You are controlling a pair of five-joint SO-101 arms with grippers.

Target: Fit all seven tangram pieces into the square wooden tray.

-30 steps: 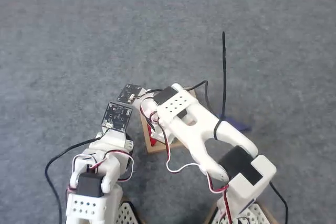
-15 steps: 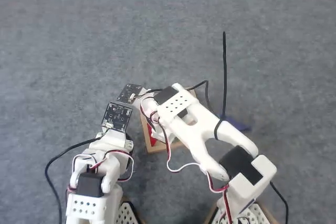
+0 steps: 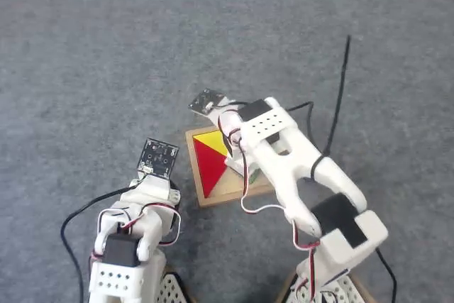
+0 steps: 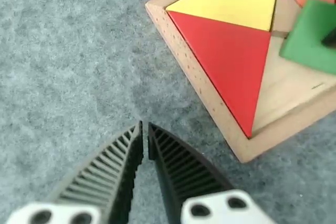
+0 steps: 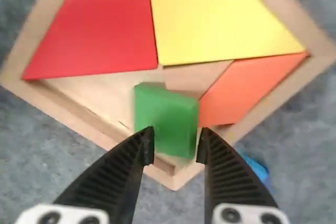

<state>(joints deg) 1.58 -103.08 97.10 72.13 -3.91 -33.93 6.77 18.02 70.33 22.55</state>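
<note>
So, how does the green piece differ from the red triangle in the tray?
The red triangle lies flat in the tray; the green piece is gripped by the right claw over the tray's bare part. The red triangle is larger; the green piece looks smaller and squarish. Both are solid-coloured.

I see bare wood in the tray point(image 3: 191, 168) beside the red triangle point(image 3: 210, 167); my right claw point(image 5: 174, 139), gripping the green piece point(image 5: 166, 114), hangs over it.
</note>
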